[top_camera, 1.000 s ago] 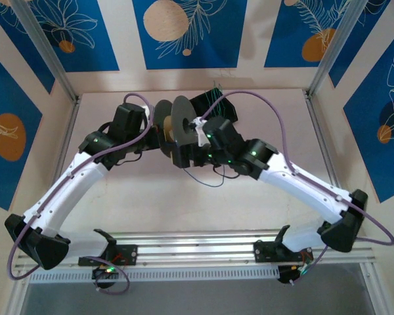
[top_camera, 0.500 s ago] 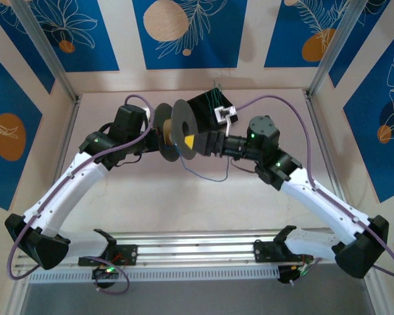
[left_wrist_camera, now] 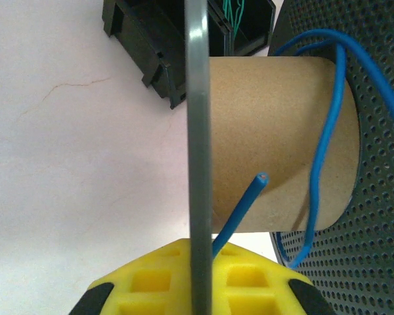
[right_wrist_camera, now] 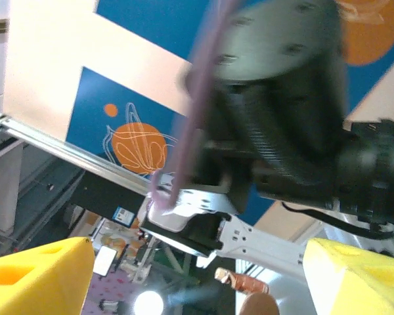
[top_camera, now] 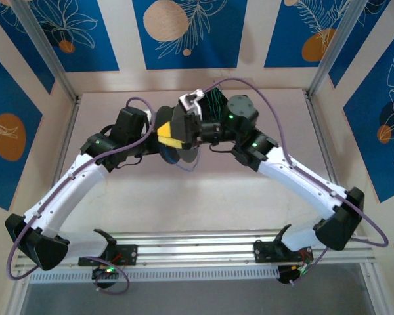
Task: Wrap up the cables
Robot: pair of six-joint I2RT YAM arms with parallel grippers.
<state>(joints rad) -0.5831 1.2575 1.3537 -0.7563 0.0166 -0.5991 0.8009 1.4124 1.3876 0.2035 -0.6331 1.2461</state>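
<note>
A: Progress?
B: Early. The blue cable (left_wrist_camera: 322, 164) makes barely one loose turn on the spool (left_wrist_camera: 276, 138), its end sticking out. The left gripper (left_wrist_camera: 198, 289) is clamped on the spool's flange, above the table (top_camera: 151, 216) toward its far edge.
A: And the right gripper (right_wrist_camera: 197, 269)?
B: Fingers wide apart, nothing between them. The green cables (left_wrist_camera: 236, 13) are unwrapped in the black bin (left_wrist_camera: 151, 46) at the far edge.

Open table (top_camera: 184, 203) before the spool (top_camera: 189, 149)
</note>
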